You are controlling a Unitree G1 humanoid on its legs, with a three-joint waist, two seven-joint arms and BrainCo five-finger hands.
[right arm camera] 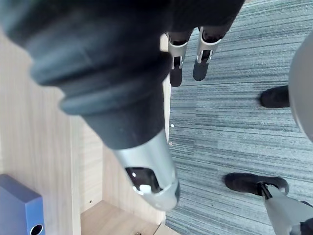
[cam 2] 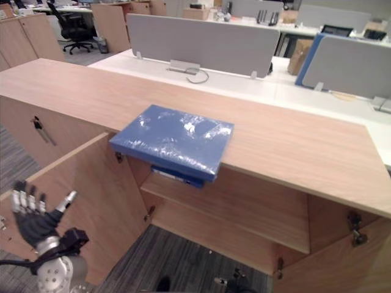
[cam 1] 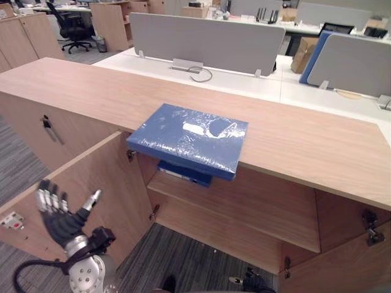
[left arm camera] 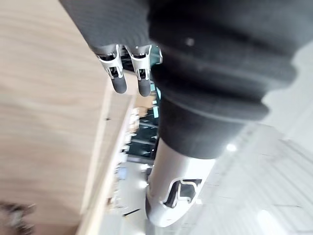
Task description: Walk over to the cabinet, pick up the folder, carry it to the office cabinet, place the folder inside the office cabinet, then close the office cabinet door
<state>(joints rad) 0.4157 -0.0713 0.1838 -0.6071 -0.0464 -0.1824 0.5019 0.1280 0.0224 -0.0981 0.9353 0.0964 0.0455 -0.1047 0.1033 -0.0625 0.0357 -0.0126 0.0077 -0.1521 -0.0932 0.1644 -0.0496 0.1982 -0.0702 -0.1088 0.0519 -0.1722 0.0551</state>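
Folder (cam 1: 189, 139) flat on worktop (cam 1: 305, 140), overhanging the open cabinet, ungrasped | left robot hand (cam 1: 58, 213) released, fingers spread, beside open left door (cam 1: 91, 183) | right robot hand (right arm camera: 146, 166) released, empty | we judge pick-up, placement and door closing all pending | blue binder (cam 1: 186, 172) already occupies shelf (cam 1: 256, 207).

Glossy, seemingly plastic-wrapped folder (cam 1: 186, 139); matt wood cabinet (cam 1: 305, 146)

Grey desk partitions (cam 1: 208, 43), black office chair (cam 1: 70, 27), cardboard box (cam 1: 303, 54).
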